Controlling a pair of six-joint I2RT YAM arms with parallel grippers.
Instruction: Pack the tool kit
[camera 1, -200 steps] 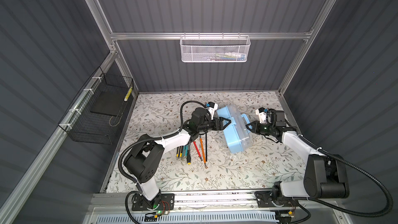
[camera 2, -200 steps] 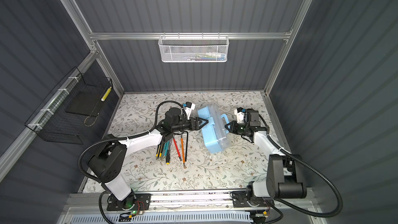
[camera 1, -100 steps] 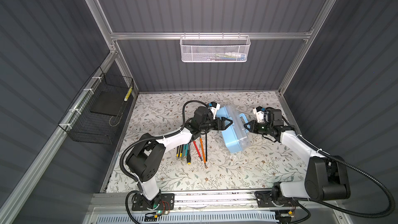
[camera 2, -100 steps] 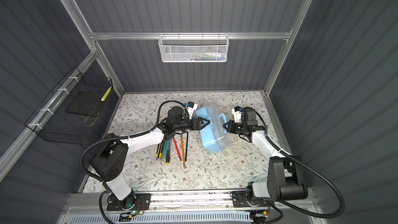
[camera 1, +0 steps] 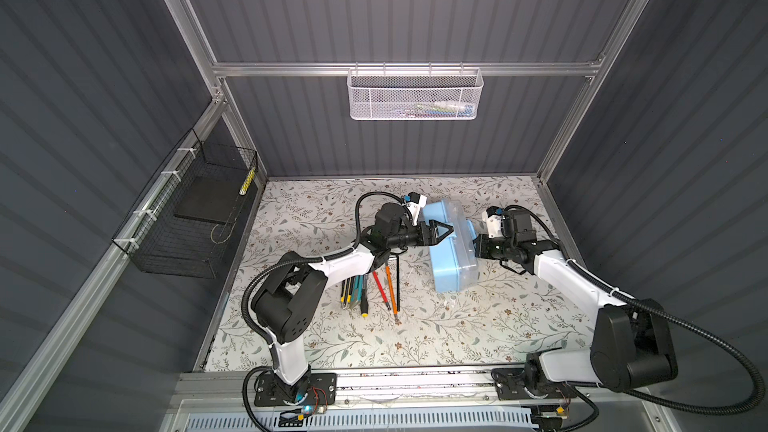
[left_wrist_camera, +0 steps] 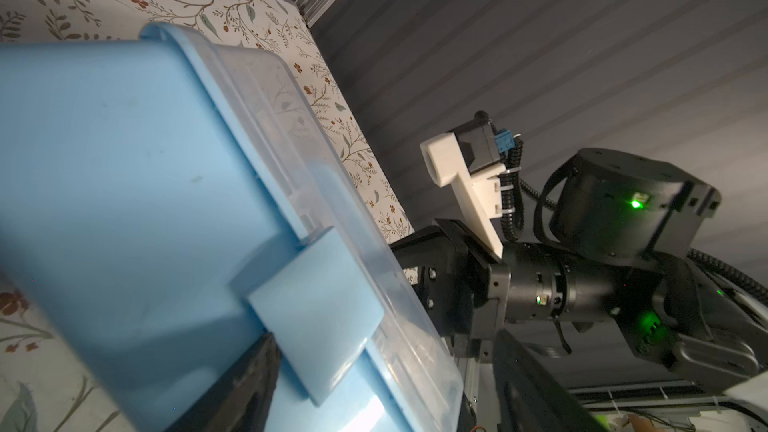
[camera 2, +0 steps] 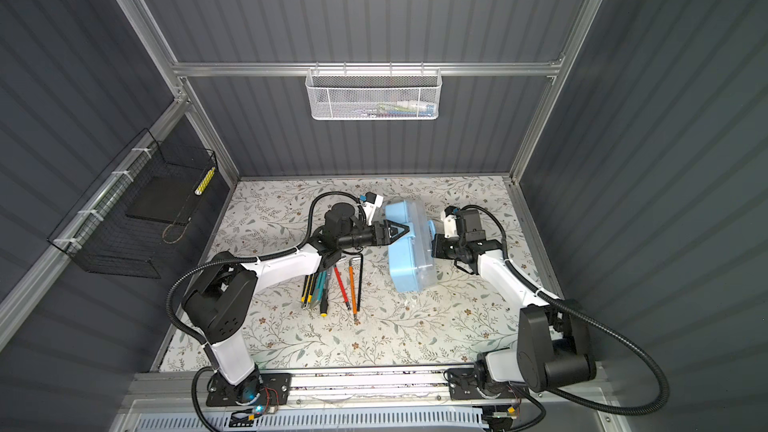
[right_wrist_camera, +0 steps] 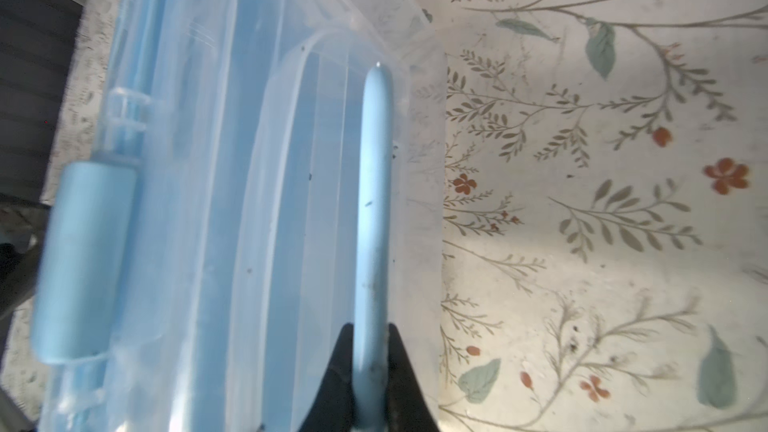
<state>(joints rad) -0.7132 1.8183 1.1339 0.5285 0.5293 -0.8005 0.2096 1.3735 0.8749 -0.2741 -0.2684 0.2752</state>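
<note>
— Top views, L to R: where's the kit?
— Tools lie on the mat, by my L arm. L gripper is spread wide at the latch side, gripping nothing. Kit is mid-mat, tipped on edge, long axis far-to-near, crosswise between my grippers.
— R side?
— R gripper is pinched on the handle. L's nearer the latch, so I reckon it's L's move.

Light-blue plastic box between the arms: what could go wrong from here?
The light-blue plastic box stands tipped on its side, held by the right gripper pinching its thin pale-blue handle; it could slip or swing. The open left gripper sits by the blue latch and might shove the box over.
</note>
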